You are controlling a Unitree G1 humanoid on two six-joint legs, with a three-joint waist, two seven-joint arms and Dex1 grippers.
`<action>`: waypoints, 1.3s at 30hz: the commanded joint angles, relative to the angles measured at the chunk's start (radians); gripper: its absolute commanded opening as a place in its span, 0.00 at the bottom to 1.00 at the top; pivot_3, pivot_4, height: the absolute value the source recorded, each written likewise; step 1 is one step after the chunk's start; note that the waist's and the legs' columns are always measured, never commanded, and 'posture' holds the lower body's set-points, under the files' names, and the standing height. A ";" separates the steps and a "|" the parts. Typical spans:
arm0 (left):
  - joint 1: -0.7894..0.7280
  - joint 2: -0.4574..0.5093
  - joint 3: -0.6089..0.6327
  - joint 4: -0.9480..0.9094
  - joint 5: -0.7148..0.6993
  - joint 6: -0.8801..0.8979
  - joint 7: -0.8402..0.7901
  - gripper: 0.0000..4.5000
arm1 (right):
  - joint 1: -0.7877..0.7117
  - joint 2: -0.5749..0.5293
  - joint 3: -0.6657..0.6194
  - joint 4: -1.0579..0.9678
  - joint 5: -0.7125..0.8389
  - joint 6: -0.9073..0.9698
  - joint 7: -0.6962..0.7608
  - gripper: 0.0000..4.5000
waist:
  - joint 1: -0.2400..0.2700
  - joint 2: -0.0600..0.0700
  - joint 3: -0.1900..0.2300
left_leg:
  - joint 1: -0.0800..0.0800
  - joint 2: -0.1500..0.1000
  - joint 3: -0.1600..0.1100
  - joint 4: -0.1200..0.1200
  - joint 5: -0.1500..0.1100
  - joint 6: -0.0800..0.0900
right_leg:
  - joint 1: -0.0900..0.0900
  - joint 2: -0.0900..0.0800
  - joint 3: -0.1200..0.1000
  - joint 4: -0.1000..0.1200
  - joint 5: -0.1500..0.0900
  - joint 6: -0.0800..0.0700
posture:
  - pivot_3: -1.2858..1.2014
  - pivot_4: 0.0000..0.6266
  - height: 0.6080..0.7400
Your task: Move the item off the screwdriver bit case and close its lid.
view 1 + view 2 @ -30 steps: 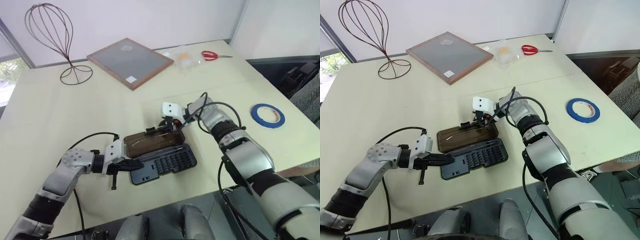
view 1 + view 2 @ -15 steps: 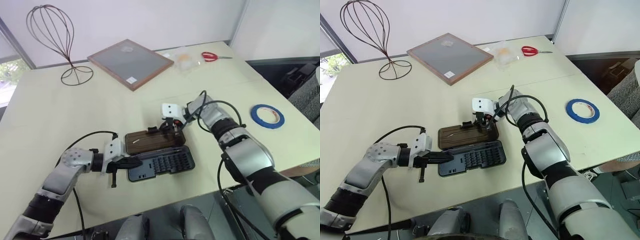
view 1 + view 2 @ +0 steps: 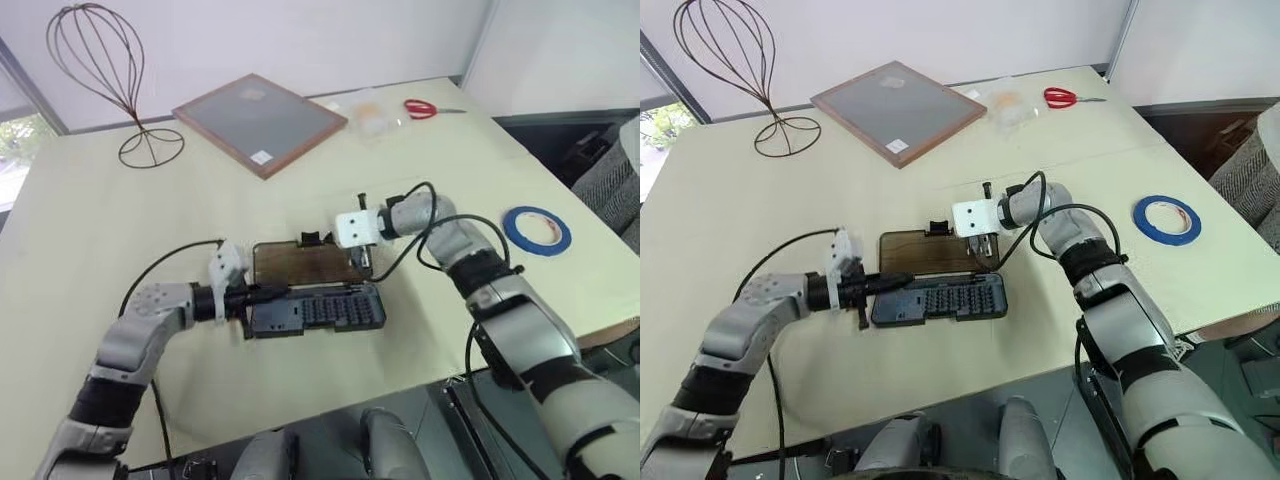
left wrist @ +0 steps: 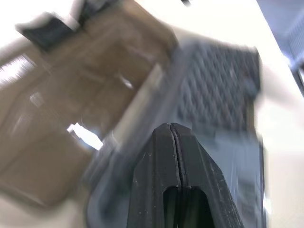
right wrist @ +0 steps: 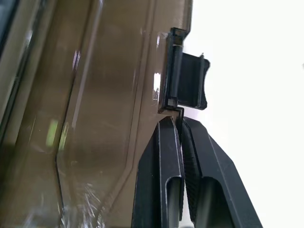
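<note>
Since a second ago the right gripper has closed its jaws on the far edge of the smoky-brown translucent lid beside its black latch tab, lifting it; the left gripper, jaws together, moves above the grey ribbed screwdriver bit case; blue tape roll lies well apart on the bench

Open counter around the case
Both arms flank the case; tape lies well right of the right jaws, bare counter between; panel far beyond.
</note>
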 commanded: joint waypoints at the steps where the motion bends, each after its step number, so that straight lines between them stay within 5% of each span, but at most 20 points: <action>1: -0.082 -0.040 0.112 -0.037 -0.128 0.101 0.079 0.00 | 0.068 -0.051 -0.022 -0.239 -0.016 0.043 -0.035 0.01 | 0.001 0.000 0.000 | -0.001 0.000 0.000 0.000 0.000 0.000 | 0.000 0.000 0.000 0.000 0.000 0.000 | 0.52 0.24 1.00; 9: -0.257 -0.078 0.223 0.154 -0.135 0.098 0.209 0.00 | 0.161 -0.079 -0.028 -0.507 -0.057 0.163 -0.100 0.01 | 0.002 -0.001 0.001 | 0.000 -0.001 0.001 0.000 0.000 0.000 | 0.000 0.000 0.000 -0.002 0.000 0.000 | 0.52 0.24 1.00; 18: -0.305 -0.068 0.116 0.472 0.108 -0.179 0.179 0.00 | 0.199 -0.076 -0.016 -0.604 -0.073 0.226 -0.120 0.01 | 0.003 -0.001 0.001 | 0.000 -0.001 0.001 0.000 0.000 0.000 | 0.001 0.000 0.000 -0.002 0.000 0.000 | 0.52 0.24 1.00; 24: -0.271 -0.058 0.070 0.528 0.176 -0.268 0.105 0.00 | 0.200 -0.076 -0.015 -0.614 -0.066 0.246 -0.117 0.01 | 0.003 -0.001 0.001 | -0.001 -0.001 0.001 0.000 0.000 0.000 | 0.000 0.000 0.000 -0.002 0.000 0.000 | 0.52 0.24 1.00; 32: -0.237 -0.056 0.081 0.285 0.038 -0.091 0.009 0.00 | 0.191 -0.042 -0.053 -0.551 0.040 0.367 -0.068 0.01 | 0.002 -0.002 0.001 | -0.001 -0.001 0.001 0.000 0.000 0.000 | 0.001 0.000 0.000 -0.002 0.000 0.000 | 0.52 0.24 1.00; 39: -0.115 0.074 -0.004 0.049 -0.039 0.103 -0.152 0.00 | 0.077 0.004 -0.069 -0.365 0.187 0.493 0.053 0.01 | -0.003 -0.001 0.001 | 0.000 0.000 0.000 -0.001 0.000 0.000 | 0.000 0.000 0.000 -0.002 0.000 0.000 | 0.52 0.24 1.00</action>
